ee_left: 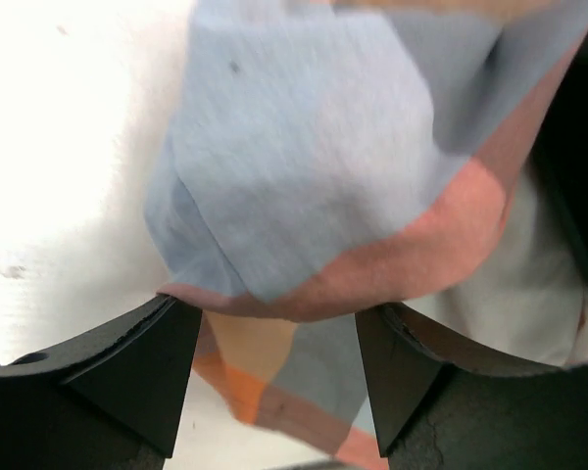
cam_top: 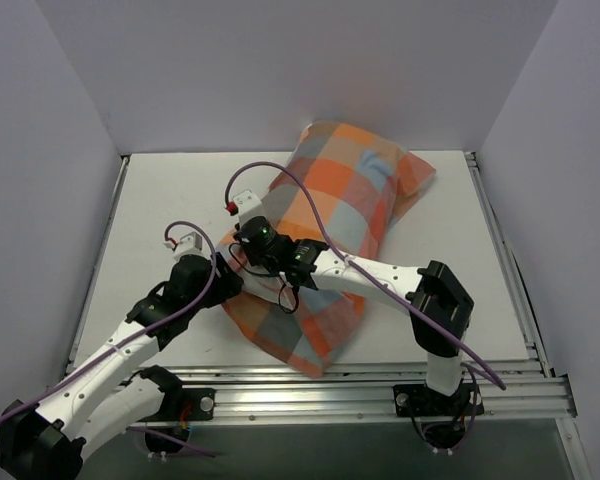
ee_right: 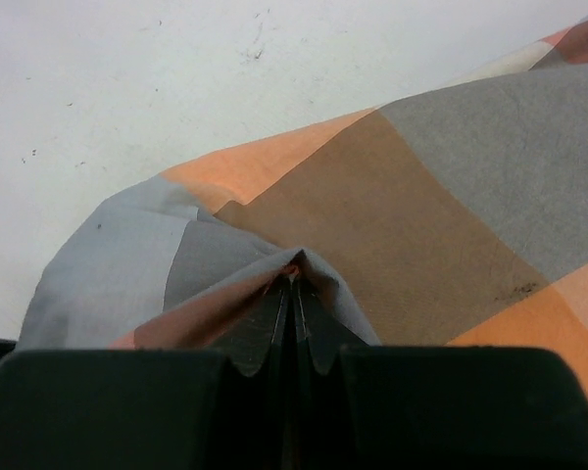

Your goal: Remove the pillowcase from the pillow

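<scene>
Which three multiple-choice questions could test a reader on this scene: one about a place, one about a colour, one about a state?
1. Where does the pillowcase lie?
A) on the white table
B) on the back wall
C) on the floor

2. Which colour does its check lack?
A) orange
B) green
C) light blue

3. How is the right gripper?
A) wide open
B) shut on nothing
C) shut on a pillowcase fold

Answers: 1 A, it rests on the table; 2 B, no green square shows; 3 C, its closed jaws pinch fabric.
</scene>
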Controlling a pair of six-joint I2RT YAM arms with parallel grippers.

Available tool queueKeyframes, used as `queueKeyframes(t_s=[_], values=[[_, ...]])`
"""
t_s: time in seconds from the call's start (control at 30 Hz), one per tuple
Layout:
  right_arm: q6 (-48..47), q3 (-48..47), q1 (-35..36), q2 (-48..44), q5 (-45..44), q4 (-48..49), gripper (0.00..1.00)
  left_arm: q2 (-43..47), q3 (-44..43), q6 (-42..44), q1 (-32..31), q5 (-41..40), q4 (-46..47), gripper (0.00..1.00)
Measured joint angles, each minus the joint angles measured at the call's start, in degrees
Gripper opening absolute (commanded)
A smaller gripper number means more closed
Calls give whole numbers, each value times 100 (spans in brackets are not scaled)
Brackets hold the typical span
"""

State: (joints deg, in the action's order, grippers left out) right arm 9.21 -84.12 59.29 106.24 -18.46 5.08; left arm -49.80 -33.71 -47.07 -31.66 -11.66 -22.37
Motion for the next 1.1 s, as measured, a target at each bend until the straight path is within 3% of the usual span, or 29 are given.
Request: queueKeyframes(t_s=[0.37, 0.87, 1.1], values=[[87, 269, 2, -216, 129, 153, 0, 332, 258, -278, 407, -890, 807, 75], [125, 273, 7, -221, 247, 225, 0, -378, 981, -638, 601, -522, 2474, 76], [125, 273, 11, -186, 249, 273, 0, -109, 1510, -927, 793, -354, 2782, 86]])
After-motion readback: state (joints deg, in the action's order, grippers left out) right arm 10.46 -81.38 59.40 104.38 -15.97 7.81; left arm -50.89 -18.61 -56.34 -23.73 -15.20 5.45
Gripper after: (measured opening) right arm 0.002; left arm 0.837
